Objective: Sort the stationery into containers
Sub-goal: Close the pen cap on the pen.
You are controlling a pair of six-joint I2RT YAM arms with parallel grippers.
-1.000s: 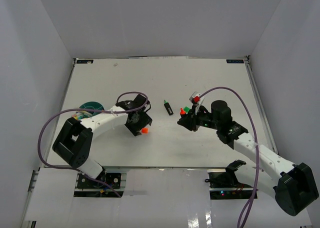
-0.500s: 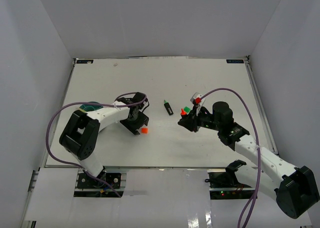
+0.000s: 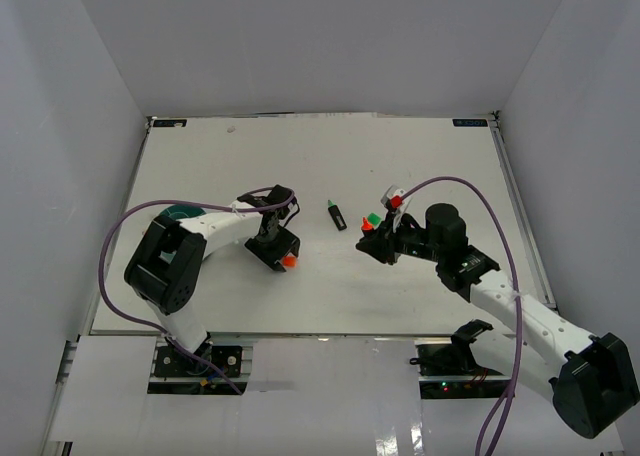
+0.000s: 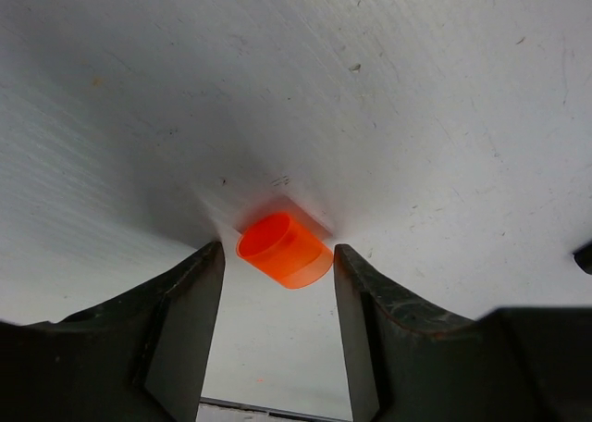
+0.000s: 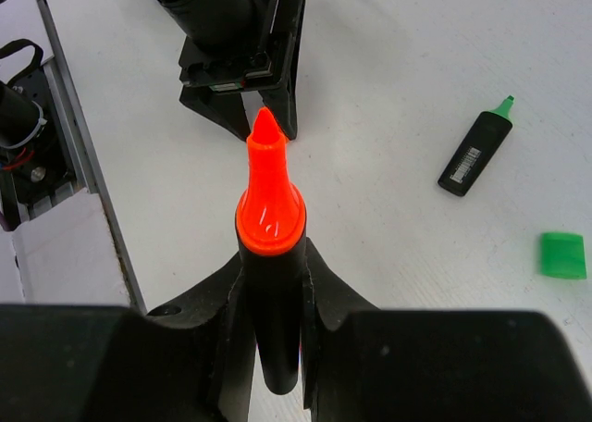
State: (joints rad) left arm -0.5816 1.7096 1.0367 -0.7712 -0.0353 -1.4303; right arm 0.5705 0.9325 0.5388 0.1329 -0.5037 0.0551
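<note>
An orange cap [image 4: 284, 250] lies on its side on the white table, right at the tips of my left gripper [image 4: 277, 292]. The jaws stand open on either side of it, with a thin gap each way. From above, the cap [image 3: 289, 262] shows just beyond that gripper [image 3: 277, 248]. My right gripper [image 5: 271, 265] is shut on a black marker [image 5: 273, 320] whose bare orange tip [image 5: 269, 200] points toward the left arm. A black marker with a green tip [image 3: 337, 214] and a loose green cap [image 3: 373, 218] lie mid-table. The teal tub [image 3: 180, 213] is mostly hidden behind the left arm.
The left arm's purple cable [image 3: 120, 246] loops over the table's left side. In the right wrist view the left gripper's black body [image 5: 242, 61] is close ahead of the marker tip, and the table's metal edge rail [image 5: 55, 89] runs along the left.
The left gripper has settled at the orange cap, and its jaws have narrowed around it. The left elbow has drawn in. The right arm has barely moved.
</note>
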